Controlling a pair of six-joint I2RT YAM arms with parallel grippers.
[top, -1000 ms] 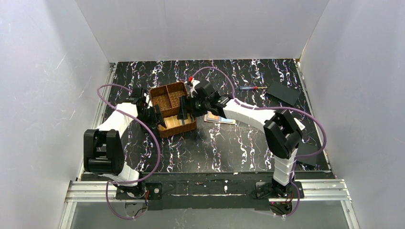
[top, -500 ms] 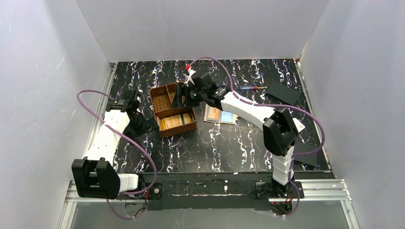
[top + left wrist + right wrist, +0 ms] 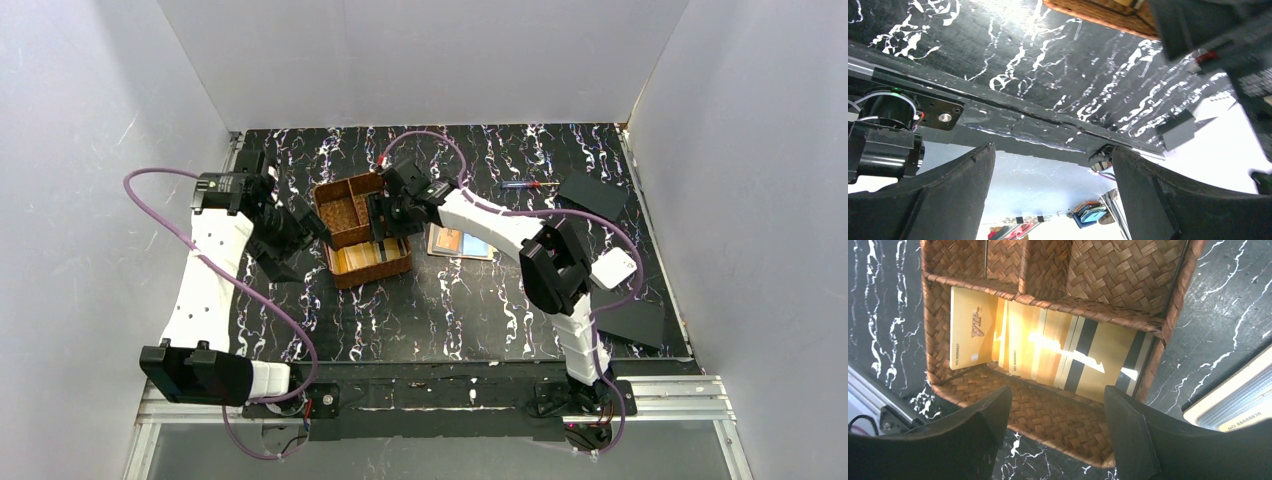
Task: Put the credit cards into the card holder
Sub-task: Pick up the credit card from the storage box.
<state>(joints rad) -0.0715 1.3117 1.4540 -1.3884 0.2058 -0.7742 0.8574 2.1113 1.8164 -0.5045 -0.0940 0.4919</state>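
Observation:
Several gold credit cards (image 3: 1048,347) lie overlapping in the near compartment of a brown woven tray (image 3: 1058,420), also seen from above as credit cards (image 3: 370,256). More credit cards (image 3: 460,242), tan and pale blue, lie flat on the table right of the tray, with their corner (image 3: 1243,405) in the right wrist view. My right gripper (image 3: 1058,425) hangs open over the tray's near wall, nothing between its fingers. My left gripper (image 3: 1053,195) is open and empty, just left of the tray (image 3: 345,210). The card holder is in view.
A white box (image 3: 612,268) sits beside the right arm. Black plates lie at the back right (image 3: 592,193) and the near right (image 3: 635,320). A small screwdriver (image 3: 525,184) lies at the back. The left wrist view looks toward the table's near edge (image 3: 1023,127).
The left gripper has drawn away from the tray's left side and opened wider, its arm swinging back. The right gripper shifted toward the far compartment and returned over the cards.

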